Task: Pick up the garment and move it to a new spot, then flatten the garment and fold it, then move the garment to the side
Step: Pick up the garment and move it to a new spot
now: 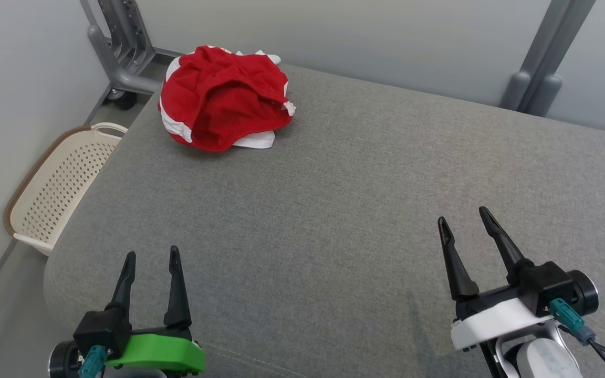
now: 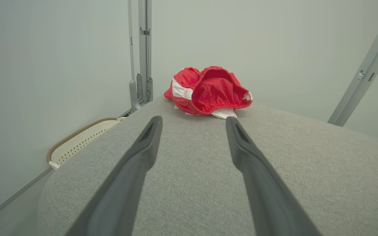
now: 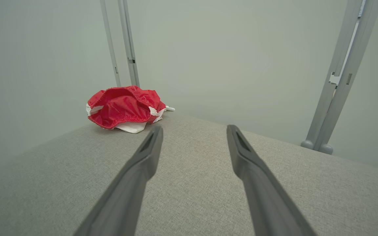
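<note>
— Left gripper [image 1: 153,251]?
— Spread wide, gripping nothing. Hovers over the near edge of the grey cushion [image 1: 334,210], fingers pointing away across it.
— Right gripper [image 1: 462,214]?
— Much the same: parted fully, empty, over the cushion and well apart from its partner. The tips don't touch the fabric.
— And the garment [image 1: 223,97]?
— Lies crumpled far ahead of the left gripper, a little to its right, near the cushion's far corner. Farther still from the right gripper, ahead and well off to its left. Touches neither.
— Look of it?
— Red with white bands, bunched in a heap. Elastic waistband gaping toward the left gripper, with a white piece poking out underneath.
— Anything beside the left gripper?
— Off to its left and below the cushion's edge, a cream perforated basket [image 1: 61,184] with a brown rim, close to the wall.
— Beyond the garment?
— Grey metal frame [image 1: 118,58] on a castor, just behind the heap. Two more grey posts [image 1: 544,68] far ahead of the right gripper, against the pale wall.
</note>
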You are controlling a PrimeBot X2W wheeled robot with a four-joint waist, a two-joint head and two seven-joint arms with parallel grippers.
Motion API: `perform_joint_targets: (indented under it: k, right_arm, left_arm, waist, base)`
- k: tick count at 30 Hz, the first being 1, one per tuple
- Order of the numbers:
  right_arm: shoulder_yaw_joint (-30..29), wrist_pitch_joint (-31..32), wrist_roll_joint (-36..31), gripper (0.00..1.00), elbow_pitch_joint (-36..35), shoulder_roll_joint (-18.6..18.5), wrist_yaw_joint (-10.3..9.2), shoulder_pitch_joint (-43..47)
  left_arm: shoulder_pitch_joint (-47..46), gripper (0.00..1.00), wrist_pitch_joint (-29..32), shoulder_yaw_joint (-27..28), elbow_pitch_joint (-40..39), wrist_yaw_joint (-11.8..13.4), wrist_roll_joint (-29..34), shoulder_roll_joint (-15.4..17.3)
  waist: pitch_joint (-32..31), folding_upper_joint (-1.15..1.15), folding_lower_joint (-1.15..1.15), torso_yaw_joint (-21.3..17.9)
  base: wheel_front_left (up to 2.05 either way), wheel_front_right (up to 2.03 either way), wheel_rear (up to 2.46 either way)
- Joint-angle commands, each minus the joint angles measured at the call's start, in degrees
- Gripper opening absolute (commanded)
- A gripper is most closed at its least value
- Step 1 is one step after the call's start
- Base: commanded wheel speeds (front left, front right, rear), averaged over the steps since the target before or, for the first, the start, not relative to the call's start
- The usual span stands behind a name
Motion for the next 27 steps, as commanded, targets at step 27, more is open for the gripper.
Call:
perform_joint_targets:
  k: [27]
  right_arm:
    - [2.07,-0.16,-4.41,1.00,-2.92,-0.28,0.00,-7.93]
  left_arm:
    - [-35.99,1.00,5.76,4.85,17.30,-7.76,6.73,13.87]
  waist:
    - [12.75,0.00,0.00,-11.51]
  base:
    - [0.00,0.00,0.00]
